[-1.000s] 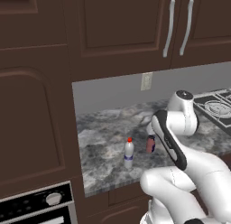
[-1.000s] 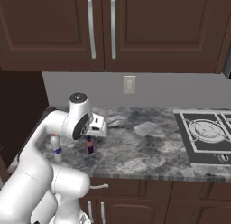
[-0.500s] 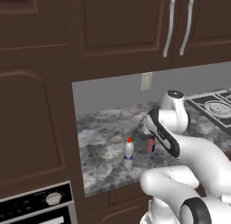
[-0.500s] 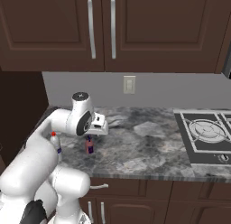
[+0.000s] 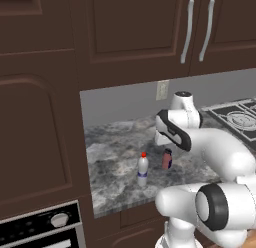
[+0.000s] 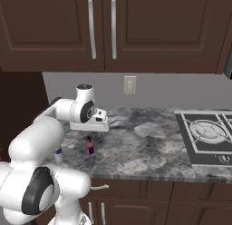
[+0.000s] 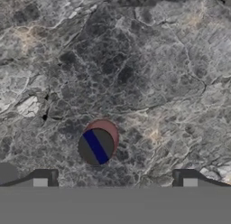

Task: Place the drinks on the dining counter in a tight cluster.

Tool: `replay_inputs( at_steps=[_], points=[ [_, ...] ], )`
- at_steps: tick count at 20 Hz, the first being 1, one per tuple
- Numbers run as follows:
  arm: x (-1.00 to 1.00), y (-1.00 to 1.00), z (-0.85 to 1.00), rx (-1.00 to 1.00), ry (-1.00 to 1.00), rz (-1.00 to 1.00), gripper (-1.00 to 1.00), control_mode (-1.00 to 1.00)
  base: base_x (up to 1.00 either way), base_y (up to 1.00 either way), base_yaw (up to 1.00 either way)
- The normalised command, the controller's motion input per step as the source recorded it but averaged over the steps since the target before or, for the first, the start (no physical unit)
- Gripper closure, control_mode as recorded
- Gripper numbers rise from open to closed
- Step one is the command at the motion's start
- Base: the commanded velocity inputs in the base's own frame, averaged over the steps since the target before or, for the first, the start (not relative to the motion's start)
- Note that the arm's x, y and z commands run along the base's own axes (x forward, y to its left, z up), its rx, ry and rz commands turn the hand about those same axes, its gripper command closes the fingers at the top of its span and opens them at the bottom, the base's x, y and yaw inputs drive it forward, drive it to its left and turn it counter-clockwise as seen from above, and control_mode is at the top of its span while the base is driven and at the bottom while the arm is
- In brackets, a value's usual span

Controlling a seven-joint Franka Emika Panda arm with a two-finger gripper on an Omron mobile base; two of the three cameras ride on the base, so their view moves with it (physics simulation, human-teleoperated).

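Since the earlier frames the arm has swung its hand up and over, so the gripper (image 6: 93, 127) now hangs above the short pinkish-red bottle (image 6: 89, 145), jaws spread wide and holding nothing. Directly beneath the tool, slightly off centre between the finger tips (image 7: 43, 179), the bottle's dark cap (image 7: 95, 147) faces the hand camera. To the tool's side, near but apart, stands the clear bottle with red cap (image 5: 143, 170). Risk, judged: a straight descent with this offset may land one finger on the cap and topple the bottle, or knock it toward its neighbour. Surface: grey marbled stone counter (image 6: 149, 149), flat, with a cooktop (image 6: 206, 133) well apart. Beyond: grey wall with an outlet (image 6: 130, 85); dark brown cabinets (image 6: 136, 29) above.
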Motion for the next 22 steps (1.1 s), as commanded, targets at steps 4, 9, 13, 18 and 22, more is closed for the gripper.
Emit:
replay_inputs(
  at_steps=[4, 9, 13, 18, 22],
  points=[
    [0.0, 0.03, -0.07, 0.0, 0.12, 0.02, -1.0, -1.0, 0.0, 0.0, 0.0],
    [-0.13, 0.0, -0.13, 0.0, 0.05, 0.01, -1.0, -1.0, 0.0, 0.0, 0.0],
    [-0.21, 0.0, -0.23, 0.0, 0.0, 0.0, -1.0, -1.0, 0.0, 0.0, 0.0],
    [-0.08, 0.0, -0.06, 0.0, 0.0, 0.0, -1.0, -1.0, 0.0, 0.0, 0.0],
    [-0.04, 0.1, 0.0, 0.0, 0.0, 0.01, -1.0, -1.0, 0.0, 0.0, 0.0]
  ],
)
